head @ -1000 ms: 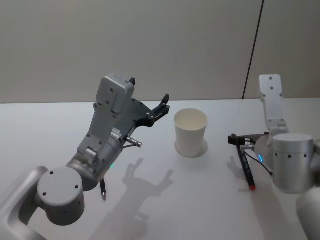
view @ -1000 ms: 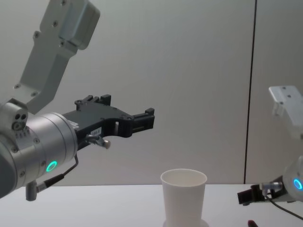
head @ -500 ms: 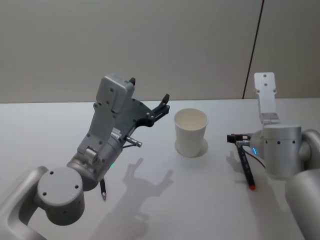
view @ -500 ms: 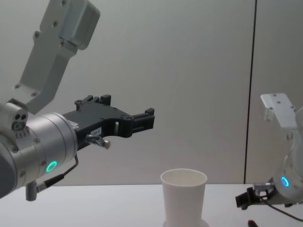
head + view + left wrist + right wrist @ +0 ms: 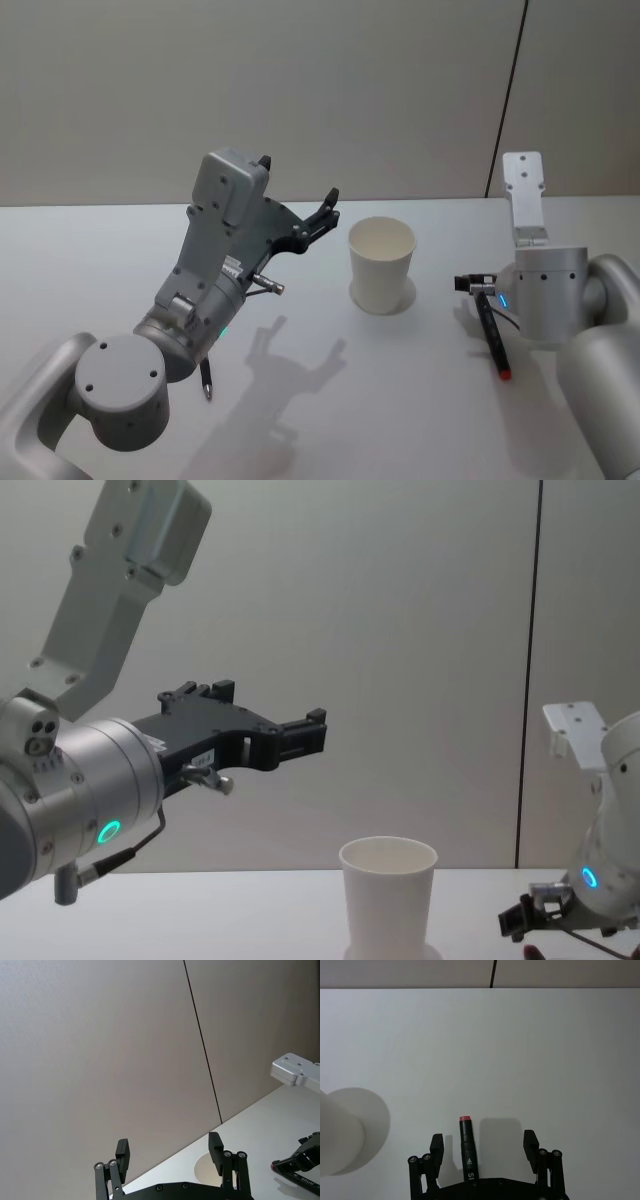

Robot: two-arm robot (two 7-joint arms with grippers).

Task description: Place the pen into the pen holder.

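The pen [image 5: 492,335], black with a red end, lies flat on the white table right of the pen holder [image 5: 381,263], an upright white paper cup. My right gripper [image 5: 472,284] hangs low over the pen's far end, open. In the right wrist view the pen [image 5: 466,1146] lies between the spread fingers of the right gripper [image 5: 483,1146], nearer one finger, touching neither, with the pen holder [image 5: 332,1140] off to one side. The chest view shows the pen holder [image 5: 388,895], the right gripper [image 5: 518,920] and the pen's red end [image 5: 530,948]. My left gripper [image 5: 298,178] is raised left of the cup, open and empty.
The white table [image 5: 90,270] runs back to a grey wall with a dark vertical seam [image 5: 510,100]. The left arm's housing [image 5: 225,230] stands high over the table's left half. The left wrist view looks past the left gripper [image 5: 169,1145] toward that wall.
The right arm has swung its wrist nearer the cup and brought the gripper a little lower over the pen. Pen, cup and left arm have not moved.
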